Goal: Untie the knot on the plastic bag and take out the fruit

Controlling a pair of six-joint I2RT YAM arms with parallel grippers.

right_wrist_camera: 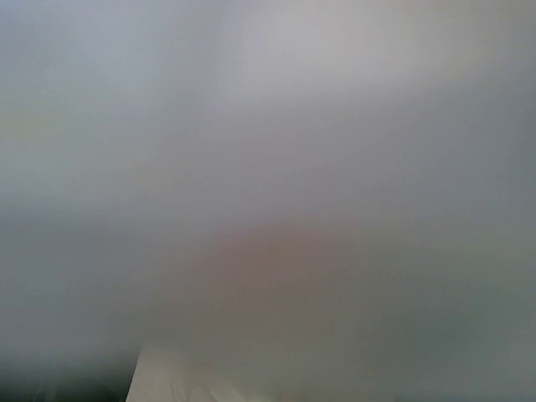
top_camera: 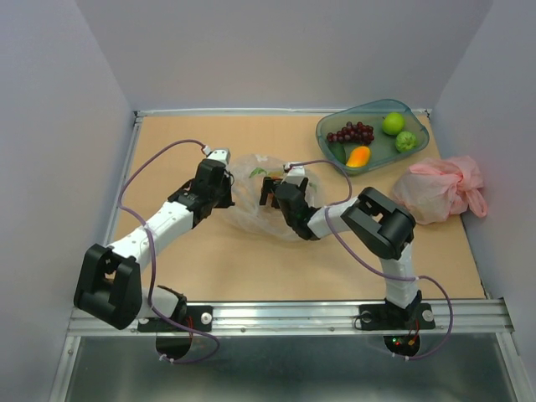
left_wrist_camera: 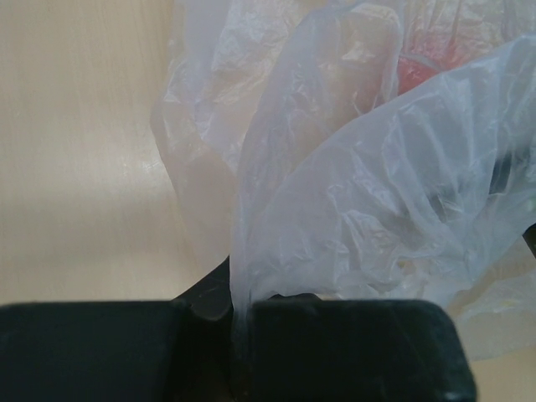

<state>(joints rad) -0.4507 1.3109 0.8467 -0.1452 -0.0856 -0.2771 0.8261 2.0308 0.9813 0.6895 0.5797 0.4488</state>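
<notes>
The transparent plastic bag (top_camera: 251, 211) lies crumpled at the table's middle. My left gripper (top_camera: 228, 194) is at its left side, shut on a pinched strip of the bag; the left wrist view shows the jaws (left_wrist_camera: 239, 316) closed on the film (left_wrist_camera: 360, 209). An orange-red shape (left_wrist_camera: 423, 71) shows through the plastic. My right gripper (top_camera: 270, 191) reaches into the bag from the right, and its wrist view is only blurred film (right_wrist_camera: 268, 167). The grape bunch (top_camera: 352, 132), two green fruits (top_camera: 393, 123) (top_camera: 405, 141) and the mango-like one (top_camera: 358, 156) lie in the teal tray (top_camera: 368, 107).
A knotted pink plastic bag (top_camera: 440, 188) sits at the right, below the tray. White walls close in the table on the left, back and right. A metal rail (top_camera: 285, 314) runs along the near edge.
</notes>
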